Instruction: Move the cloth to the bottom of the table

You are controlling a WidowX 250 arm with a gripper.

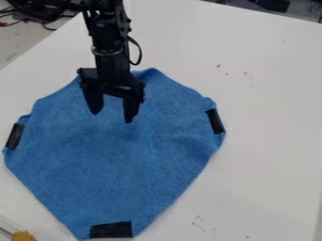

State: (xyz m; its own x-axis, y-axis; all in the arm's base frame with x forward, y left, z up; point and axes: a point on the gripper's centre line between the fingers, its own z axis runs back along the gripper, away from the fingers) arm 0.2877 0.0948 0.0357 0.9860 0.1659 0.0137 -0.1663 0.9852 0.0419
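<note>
My gripper point(113, 116) hangs over the upper part of the blue cloth point(119, 164), its two fingers apart and pointing down, with nothing seen between them but cloth beneath. Whether the fingertips touch the cloth, I cannot tell. The cloth lies mostly spread out on the left and middle of the white table point(270, 141), with black strips at its left, right and bottom corners. Its bottom corner comes close to the view's lower edge. Part of the cloth's upper edge is hidden behind the gripper.
A yellow-orange object point(24, 236) shows at the bottom left corner, beside a clear edge. Cables point(12, 19) lie beyond the table's upper left edge. Small dark marks dot the tabletop at the right and near the bottom.
</note>
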